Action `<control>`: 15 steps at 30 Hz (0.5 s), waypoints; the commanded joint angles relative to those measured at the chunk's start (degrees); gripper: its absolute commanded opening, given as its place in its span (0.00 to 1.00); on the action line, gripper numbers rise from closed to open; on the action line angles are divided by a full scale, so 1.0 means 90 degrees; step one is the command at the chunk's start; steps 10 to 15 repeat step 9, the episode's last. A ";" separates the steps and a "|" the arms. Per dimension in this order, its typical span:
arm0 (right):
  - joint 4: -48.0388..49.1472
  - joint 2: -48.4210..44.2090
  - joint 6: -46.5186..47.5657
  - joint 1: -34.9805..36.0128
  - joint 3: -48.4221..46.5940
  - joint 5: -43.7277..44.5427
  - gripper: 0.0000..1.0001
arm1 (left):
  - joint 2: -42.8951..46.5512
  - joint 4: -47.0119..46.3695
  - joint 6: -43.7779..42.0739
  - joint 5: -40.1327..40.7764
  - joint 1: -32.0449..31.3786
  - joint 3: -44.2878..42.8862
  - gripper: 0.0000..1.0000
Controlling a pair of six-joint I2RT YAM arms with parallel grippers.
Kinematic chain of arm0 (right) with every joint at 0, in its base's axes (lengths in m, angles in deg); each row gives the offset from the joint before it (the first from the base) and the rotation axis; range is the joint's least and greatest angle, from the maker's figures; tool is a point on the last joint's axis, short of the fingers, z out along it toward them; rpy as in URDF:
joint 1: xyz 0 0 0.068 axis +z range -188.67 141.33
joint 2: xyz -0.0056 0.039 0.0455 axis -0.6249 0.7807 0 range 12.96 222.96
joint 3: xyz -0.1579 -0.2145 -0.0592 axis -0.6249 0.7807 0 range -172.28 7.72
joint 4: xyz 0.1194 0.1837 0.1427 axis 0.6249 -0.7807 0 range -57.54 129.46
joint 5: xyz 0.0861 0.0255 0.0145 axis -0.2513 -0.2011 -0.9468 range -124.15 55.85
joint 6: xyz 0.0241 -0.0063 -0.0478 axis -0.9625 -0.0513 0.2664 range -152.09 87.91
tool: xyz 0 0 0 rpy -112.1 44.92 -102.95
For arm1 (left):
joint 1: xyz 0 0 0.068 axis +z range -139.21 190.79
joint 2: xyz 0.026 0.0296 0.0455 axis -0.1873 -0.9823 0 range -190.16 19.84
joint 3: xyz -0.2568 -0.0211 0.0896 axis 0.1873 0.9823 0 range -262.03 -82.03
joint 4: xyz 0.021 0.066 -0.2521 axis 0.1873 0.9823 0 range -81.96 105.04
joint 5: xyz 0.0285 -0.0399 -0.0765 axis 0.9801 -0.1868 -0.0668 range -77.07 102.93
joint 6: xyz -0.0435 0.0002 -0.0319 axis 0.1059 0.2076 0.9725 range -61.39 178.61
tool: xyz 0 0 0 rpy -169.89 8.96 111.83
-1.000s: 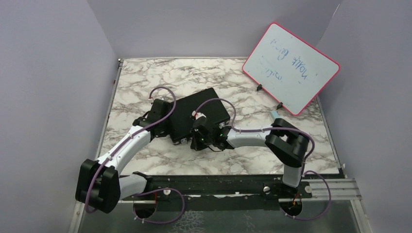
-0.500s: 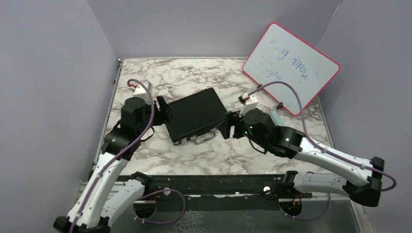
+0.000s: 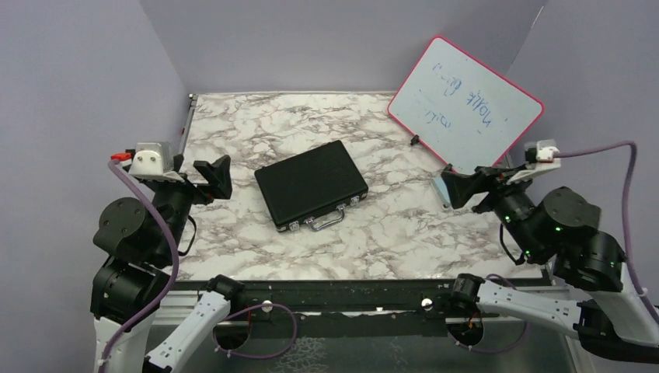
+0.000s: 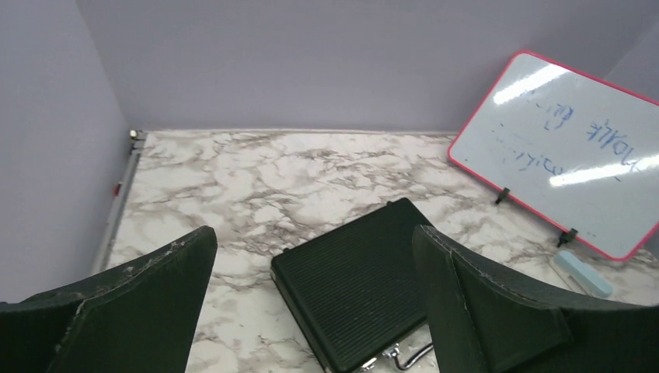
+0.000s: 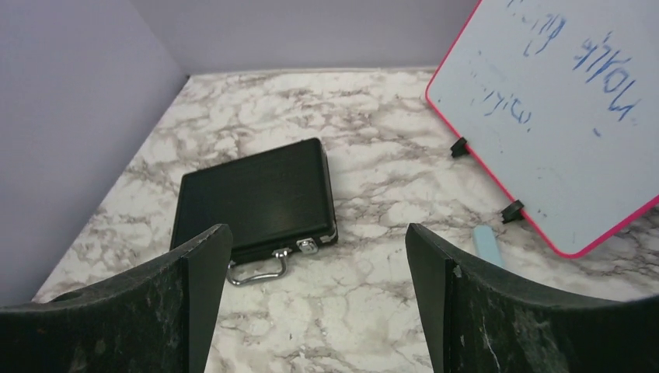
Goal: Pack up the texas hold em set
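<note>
The texas hold em set shows only as a small black briefcase (image 3: 311, 183), shut and lying flat mid-table, its silver handle (image 3: 326, 220) toward the near edge. My left gripper (image 3: 214, 177) hovers open, raised and to the left of the case, touching nothing. Off to the case's right my right gripper (image 3: 466, 186) is lifted too, open and empty. The left wrist view looks down on the briefcase (image 4: 357, 287) between the wide jaws of that gripper (image 4: 313, 233). In the right wrist view the briefcase (image 5: 252, 194) and handle (image 5: 256, 272) lie beyond the open gripper (image 5: 317, 231).
A pink-framed whiteboard (image 3: 465, 109) leans at the back right on black feet. A light blue eraser block (image 5: 487, 245) lies on the marble below it, well below and beyond my right gripper. Purple walls close off the left, back and right sides.
Both arms have pulled away from the briefcase, the left one back and left, the right one back and right, both rising. Both grippers have opened. The case has stayed shut on the table.
</note>
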 commanded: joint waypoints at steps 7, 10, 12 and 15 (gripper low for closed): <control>-0.0297 -0.0321 0.0486 0.0034 -0.0528 0.0510 0.84 | 0.0232 0.0318 -0.0390 0.0814 -0.0016 -0.0281 0.99; -0.0294 -0.0298 0.0405 0.0034 -0.0470 0.0513 0.85 | 0.0261 0.0310 -0.0344 0.0756 -0.0018 -0.0162 0.99; -0.0294 -0.0298 0.0405 0.0034 -0.0470 0.0513 0.85 | 0.0261 0.0310 -0.0344 0.0756 -0.0018 -0.0162 0.99; -0.0294 -0.0298 0.0405 0.0034 -0.0470 0.0513 0.85 | 0.0261 0.0310 -0.0344 0.0756 -0.0018 -0.0162 0.99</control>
